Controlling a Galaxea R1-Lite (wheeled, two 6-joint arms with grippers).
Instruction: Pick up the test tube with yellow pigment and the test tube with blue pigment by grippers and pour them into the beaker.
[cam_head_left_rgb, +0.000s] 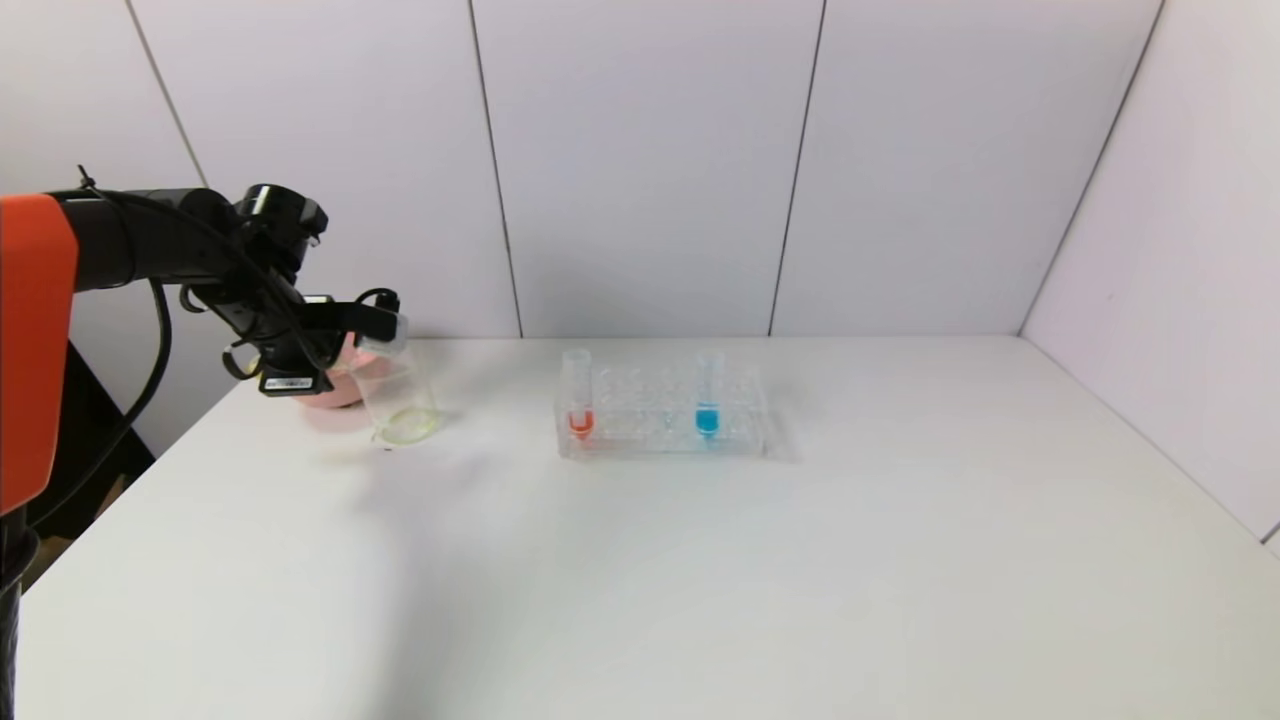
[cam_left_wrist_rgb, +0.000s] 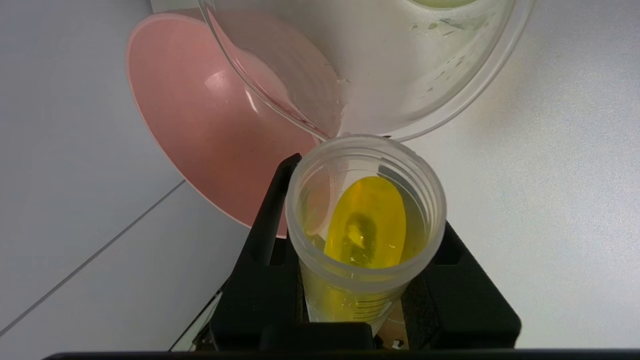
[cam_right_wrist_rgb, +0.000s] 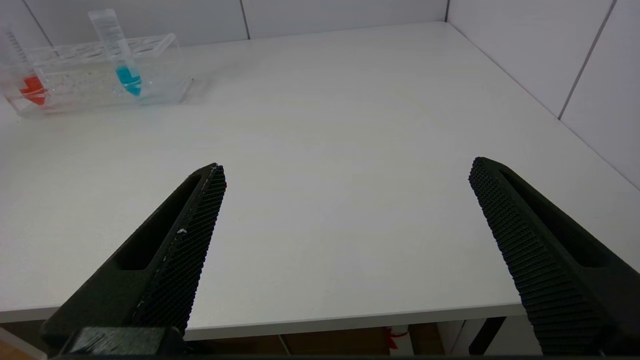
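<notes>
My left gripper (cam_head_left_rgb: 385, 325) is shut on the test tube with yellow pigment (cam_left_wrist_rgb: 367, 225) and holds it tipped, mouth at the rim of the beaker (cam_head_left_rgb: 400, 395). In the left wrist view, yellow liquid lies along the tube's inside, and the gripper (cam_left_wrist_rgb: 362, 240) grips it just short of the beaker (cam_left_wrist_rgb: 400, 75). A little pale yellow liquid sits in the beaker's bottom. The test tube with blue pigment (cam_head_left_rgb: 708, 395) stands upright in the clear rack (cam_head_left_rgb: 660, 415), also in the right wrist view (cam_right_wrist_rgb: 122, 55). My right gripper (cam_right_wrist_rgb: 345, 200) is open and empty above the table's front edge.
A tube with orange-red liquid (cam_head_left_rgb: 579, 400) stands at the rack's left end. A pink bowl (cam_head_left_rgb: 335, 392) sits just behind the beaker, partly hidden by my left gripper; it shows in the left wrist view (cam_left_wrist_rgb: 200, 125). White walls stand behind and to the right.
</notes>
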